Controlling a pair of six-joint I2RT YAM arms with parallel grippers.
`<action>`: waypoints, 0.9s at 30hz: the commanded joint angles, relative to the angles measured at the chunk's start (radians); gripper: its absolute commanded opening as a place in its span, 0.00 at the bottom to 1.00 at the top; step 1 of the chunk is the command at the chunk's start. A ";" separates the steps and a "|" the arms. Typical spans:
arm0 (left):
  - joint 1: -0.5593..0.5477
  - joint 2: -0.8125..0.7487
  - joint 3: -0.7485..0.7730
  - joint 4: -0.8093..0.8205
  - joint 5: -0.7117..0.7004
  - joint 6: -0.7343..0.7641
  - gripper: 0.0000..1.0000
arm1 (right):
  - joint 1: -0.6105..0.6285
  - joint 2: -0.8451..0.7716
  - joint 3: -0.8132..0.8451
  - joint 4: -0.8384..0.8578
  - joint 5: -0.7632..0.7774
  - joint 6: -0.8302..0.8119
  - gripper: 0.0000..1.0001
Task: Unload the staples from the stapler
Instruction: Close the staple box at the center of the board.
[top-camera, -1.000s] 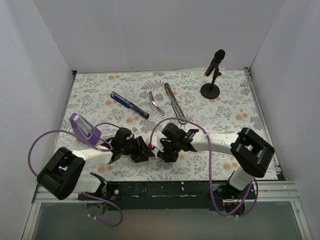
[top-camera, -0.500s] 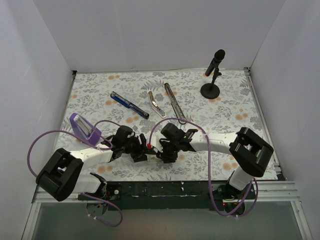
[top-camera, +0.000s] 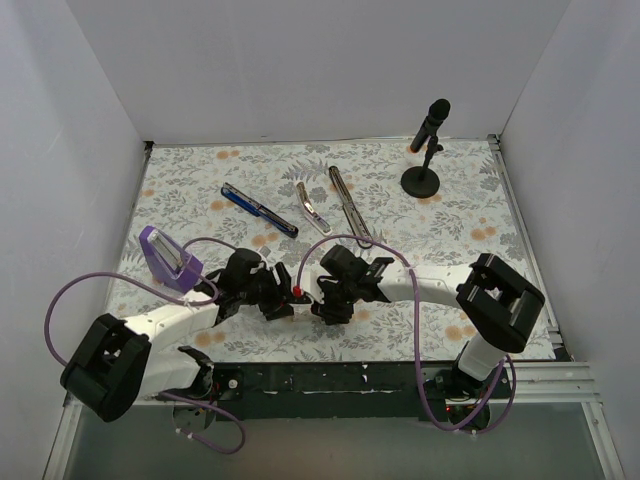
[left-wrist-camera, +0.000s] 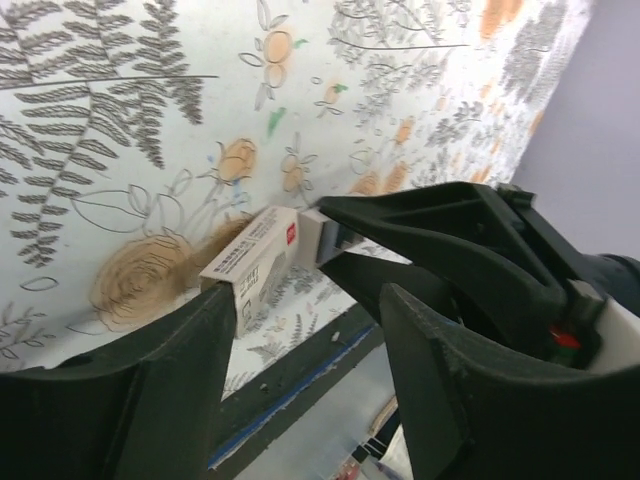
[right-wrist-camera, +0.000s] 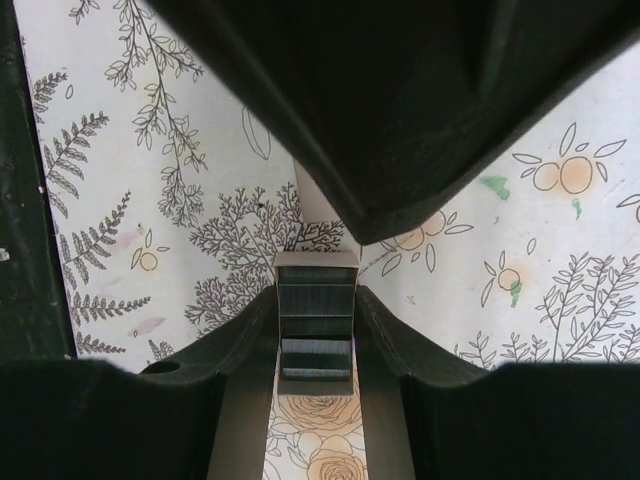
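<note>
White staple box (left-wrist-camera: 252, 262) is gripped by the right end effector (top-camera: 319, 300) near the worktop's (top-camera: 190, 170) near edge, with the left end effector (top-camera: 285, 305) released. The stapler (top-camera: 258, 211) is seen dismantled mid-worktop. Stowing of the staples is judged finished, so setting the box down is called for.

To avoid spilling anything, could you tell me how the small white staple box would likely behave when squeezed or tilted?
The staple box looks like thin card, so probably light and crushable under a firm squeeze. It is open, showing staple strips, which may slide out if tilted. Its flat sides should not roll.
</note>
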 joint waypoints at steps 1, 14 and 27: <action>-0.001 -0.085 0.016 0.013 0.004 -0.046 0.51 | 0.003 0.018 0.011 0.037 0.002 -0.016 0.41; 0.003 -0.081 0.056 -0.173 -0.134 0.017 0.36 | 0.003 0.018 0.004 0.073 -0.013 -0.012 0.41; 0.011 0.068 0.111 -0.173 -0.171 0.077 0.28 | 0.003 0.052 0.039 0.071 -0.018 0.010 0.41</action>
